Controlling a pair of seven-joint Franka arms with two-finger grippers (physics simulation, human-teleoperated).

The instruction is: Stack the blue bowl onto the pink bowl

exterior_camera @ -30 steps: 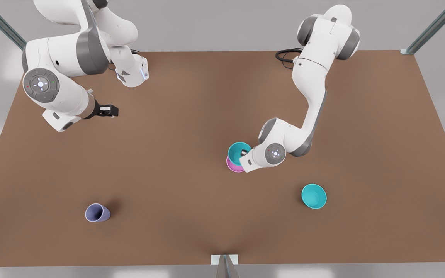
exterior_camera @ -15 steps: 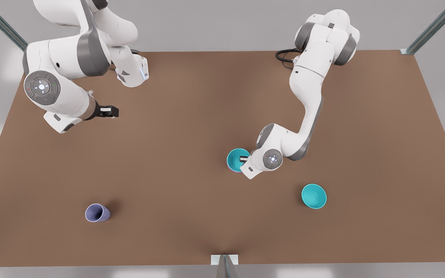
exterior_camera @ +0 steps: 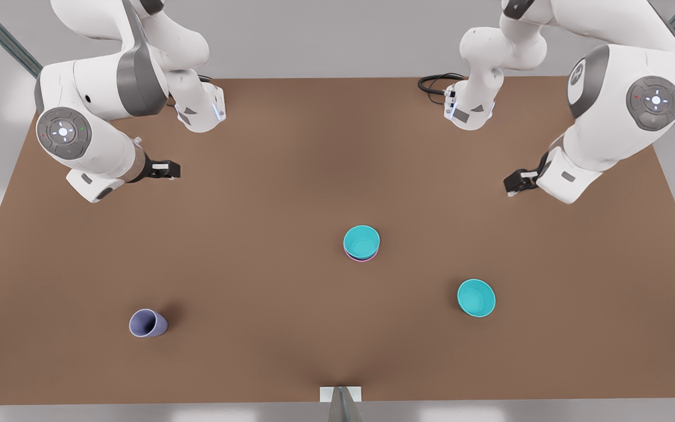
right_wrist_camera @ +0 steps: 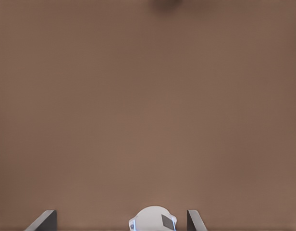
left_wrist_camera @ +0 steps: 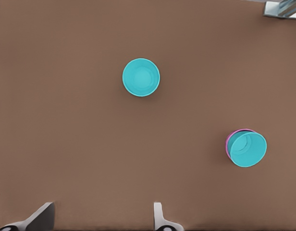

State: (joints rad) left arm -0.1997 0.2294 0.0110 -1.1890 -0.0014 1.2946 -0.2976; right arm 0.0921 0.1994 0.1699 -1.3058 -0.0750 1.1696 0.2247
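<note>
The blue bowl (exterior_camera: 361,241) sits nested in the pink bowl (exterior_camera: 361,258) near the middle of the table, and only a thin pink rim shows beneath it. In the left wrist view the blue bowl (left_wrist_camera: 248,149) covers most of the pink bowl (left_wrist_camera: 228,141). My left gripper (exterior_camera: 516,181) hangs open and empty at the front view's right, well away from the stack; its fingers (left_wrist_camera: 157,217) stand wide apart around the left gripper (left_wrist_camera: 100,219). My right gripper (exterior_camera: 169,170) waits open at the front view's left, and the right gripper (right_wrist_camera: 119,220) looks down on bare table.
A second turquoise bowl (exterior_camera: 476,298) stands alone toward the front view's lower right, also seen as the second turquoise bowl (left_wrist_camera: 141,77). A lavender-blue cup (exterior_camera: 147,323) stands at the lower left. Arm bases (exterior_camera: 200,111) and cables (exterior_camera: 434,85) sit at the table's far edge.
The left gripper let go of the blue bowl, now resting in the pink bowl, and that arm pulled up and back to the front view's right. The right arm stayed put.
</note>
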